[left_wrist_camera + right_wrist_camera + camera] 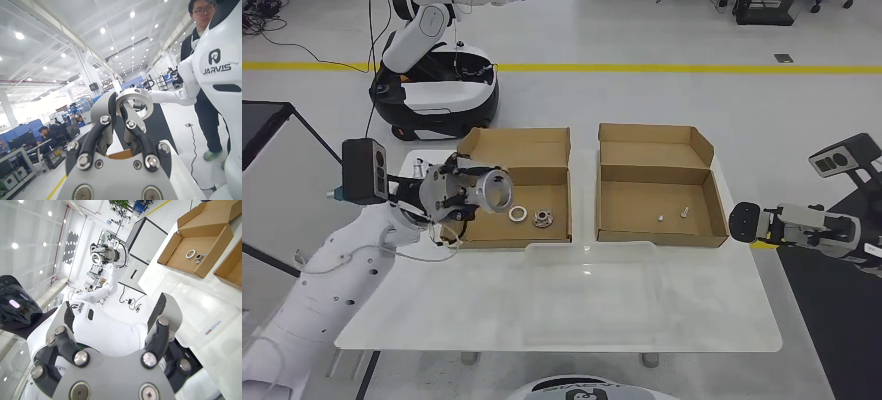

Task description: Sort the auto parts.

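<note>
The left gripper (118, 108) is clenched on a large metal ring (149, 103). Its fingers (113, 107) pinch the ring's wall, 1 outside and 1 through the bore. In the top view the ring hangs in the air at the left side of the left cardboard box (542, 190), raised above it.

On that box's floor lie a flat washer (517, 212) and a flanged hub (542, 216), just beside each other. The right cardboard box (642, 200) holds a small pin (660, 214) and a stubbier pin (682, 211), near each other. The right gripper (115, 311) is released and empty, and sits off the right end of the worktop (572, 300).

The step in hand looks like lifting the ring away from the left box. Since the round, bored parts sit in the left box and the pins in the right, the left box seems the likely place it came from. The next move calls for taking the ring farther from that box, clear of the washer and hub. It should then come down low before the fingers let go, because a ring gripped by 1 side of its wall may tip or roll if dropped from height.
</note>
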Controlling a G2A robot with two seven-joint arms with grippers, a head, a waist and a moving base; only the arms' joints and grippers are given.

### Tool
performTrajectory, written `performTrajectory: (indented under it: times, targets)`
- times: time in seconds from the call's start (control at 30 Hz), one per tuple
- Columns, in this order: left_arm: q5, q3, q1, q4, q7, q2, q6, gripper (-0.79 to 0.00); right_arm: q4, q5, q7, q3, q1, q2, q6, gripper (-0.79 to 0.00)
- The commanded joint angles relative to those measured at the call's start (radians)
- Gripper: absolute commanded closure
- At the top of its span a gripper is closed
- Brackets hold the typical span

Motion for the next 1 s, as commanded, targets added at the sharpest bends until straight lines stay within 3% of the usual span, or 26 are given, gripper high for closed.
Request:
performTrajectory:
  times: [0.0, 0.37, 0.77, 0.97]
  targets:
    - [-0.026, -0.006, 0.003, -0.009, 0.016, -0.004, 0.015, 0.0, 0.0, 0.0, 0.0, 0.0, 0.0, 0.0, 0.0, -0.785]
    - [-0.151, -0.061, 0.031, -0.098, 0.082, -0.034, 0.082, 0.0, 0.0, 0.0, 0.0, 0.0, 0.0, 0.0, 0.0, -0.785]
    - [-0.169, -0.128, 0.09, -0.173, 0.058, -0.074, 0.057, 0.0, 0.0, 0.0, 0.0, 0.0, 0.0, 0.0, 0.0, -0.785]
    - [-0.095, -0.172, 0.125, -0.13, -0.008, -0.08, -0.008, 0.0, 0.0, 0.0, 0.0, 0.0, 0.0, 0.0, 0.0, -0.785]
